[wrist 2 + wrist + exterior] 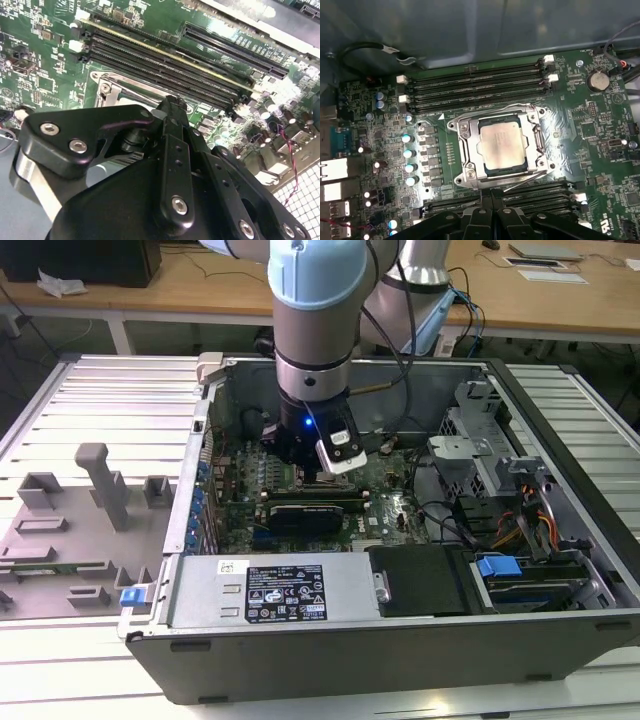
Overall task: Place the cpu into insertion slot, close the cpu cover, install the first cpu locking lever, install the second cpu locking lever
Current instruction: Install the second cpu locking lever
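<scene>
Cpu (pixel 502 146) is sitting in insertion slot (pixel 465 172), cpu cover (pixel 468 150) closed over it; tool (pixel 172 107) hovering just above, gripper shut, holding nothing.

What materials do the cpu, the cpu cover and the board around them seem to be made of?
The cpu: dull silvery-grey metal top, matte, with soft reflections. The cpu cover: thin bright metal frame, probably steel, with sharp glints on its edges. The board: green laminate, glossy, probably lacquered fibreglass, carrying fine traces.
</scene>
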### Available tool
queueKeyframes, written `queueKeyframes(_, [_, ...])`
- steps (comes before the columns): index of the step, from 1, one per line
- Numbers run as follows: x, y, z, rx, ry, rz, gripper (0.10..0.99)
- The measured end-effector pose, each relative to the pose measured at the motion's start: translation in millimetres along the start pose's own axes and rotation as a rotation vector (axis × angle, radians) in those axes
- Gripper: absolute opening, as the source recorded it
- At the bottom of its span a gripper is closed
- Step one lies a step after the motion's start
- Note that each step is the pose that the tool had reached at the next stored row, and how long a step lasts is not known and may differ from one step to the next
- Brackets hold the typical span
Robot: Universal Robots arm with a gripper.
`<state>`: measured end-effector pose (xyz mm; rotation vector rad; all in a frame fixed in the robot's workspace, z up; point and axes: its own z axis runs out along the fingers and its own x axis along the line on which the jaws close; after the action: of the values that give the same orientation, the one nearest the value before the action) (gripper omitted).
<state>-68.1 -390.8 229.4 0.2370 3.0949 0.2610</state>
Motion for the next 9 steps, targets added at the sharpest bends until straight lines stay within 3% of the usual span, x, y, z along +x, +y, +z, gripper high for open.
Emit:
queueKeyframes(6, [3.4,-14.0,4.2,-0.075,0.0114,0.003,0.106])
queueKeyframes(9, [7.8,-17.3,6.4,-0.096,0.0145,0.004,0.106])
